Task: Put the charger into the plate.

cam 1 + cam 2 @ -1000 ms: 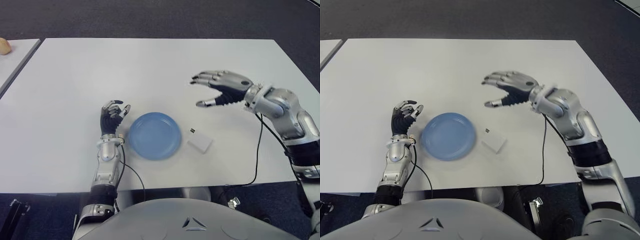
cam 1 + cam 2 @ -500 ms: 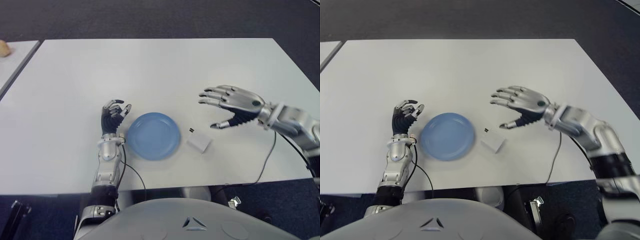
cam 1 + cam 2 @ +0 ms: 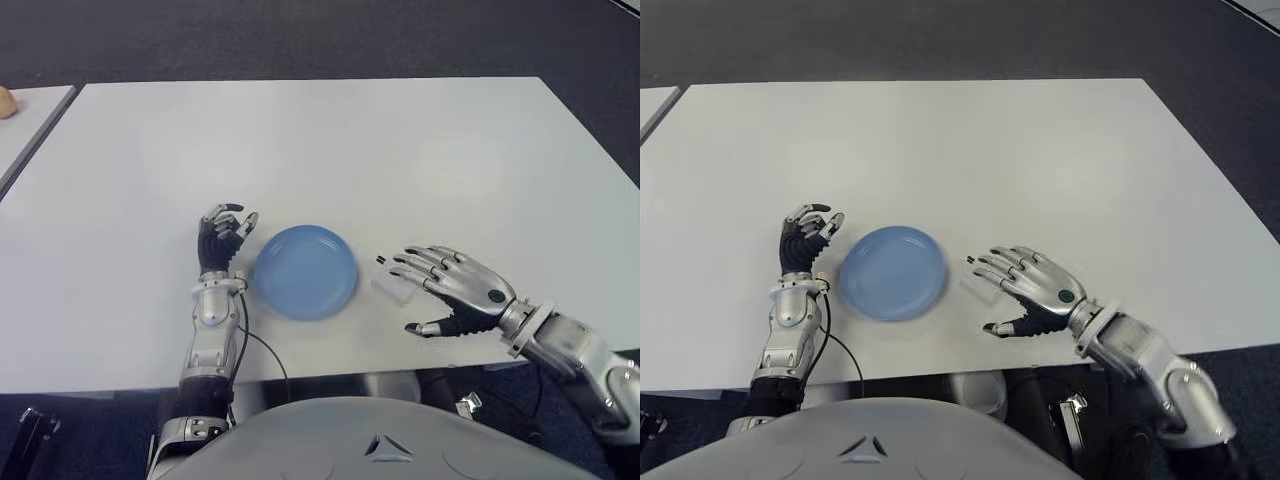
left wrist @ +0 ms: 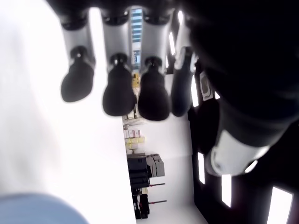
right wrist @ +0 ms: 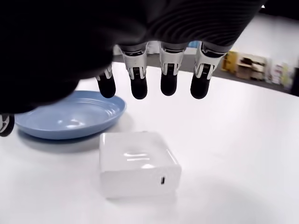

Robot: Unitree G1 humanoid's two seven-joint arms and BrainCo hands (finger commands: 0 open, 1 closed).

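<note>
White table point(image 3: 330, 140), seen from the head cam. Blue plate point(image 3: 305, 270) sits near the front edge, nothing in it. White charger point(image 5: 138, 163), a small cube w/ one port on its side face, lies flat on the table just beside the plate, on the robot's right; not touching the rim. In the eye views it is partly covered by the right hand.

Right hand point(image 3: 447, 293): palm down, fingers point(image 5: 168, 77) spread and extended, hovering over the charger; wrist view shows a clear gap betw. fingertips and the charger's top. Holds nothing.

Left hand point(image 3: 221, 238): idle, upright just beside the plate on its left side, fingers point(image 4: 117, 95) loosely curled, holding nothing. Thin black cable point(image 3: 262, 349) runs along the forearm to the table's front edge.
</note>
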